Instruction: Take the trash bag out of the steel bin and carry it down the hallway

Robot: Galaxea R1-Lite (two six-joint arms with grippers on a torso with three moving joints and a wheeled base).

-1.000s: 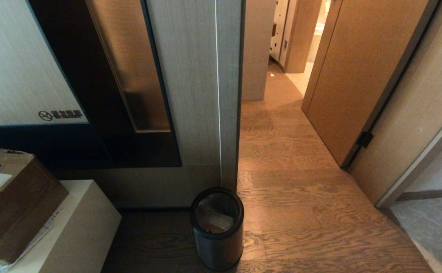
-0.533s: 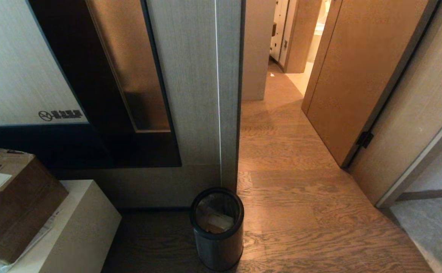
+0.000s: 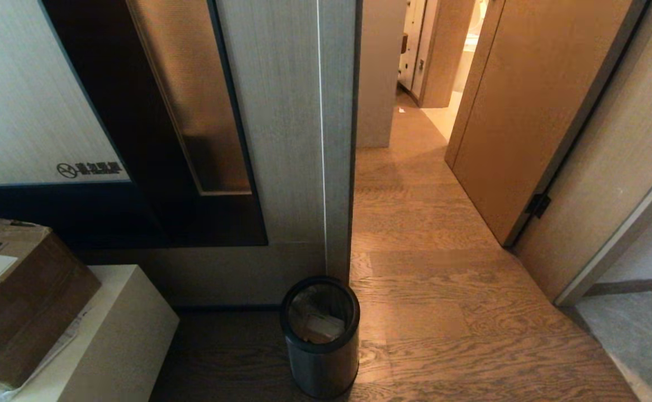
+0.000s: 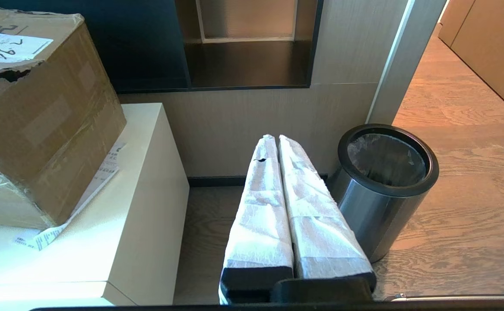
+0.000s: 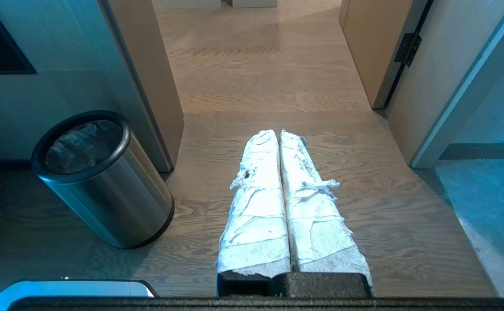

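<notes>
Nothing has changed over the last second, so we judge the task not yet begun. The steel bin (image 3: 320,335) stands at six o'clock by the wall corner, the trash bag (image 3: 317,319) apparently inside. Left hand (image 4: 277,140) and right hand (image 5: 278,134) hang parked, fingers together, empty. The hallway (image 3: 409,184) runs toward twelve.

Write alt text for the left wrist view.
The left gripper, fingers wrapped in white and pressed shut on nothing, hangs beside the steel bin, whose trash bag is still inside. A torn cardboard box sits on a cream cabinet.
</notes>
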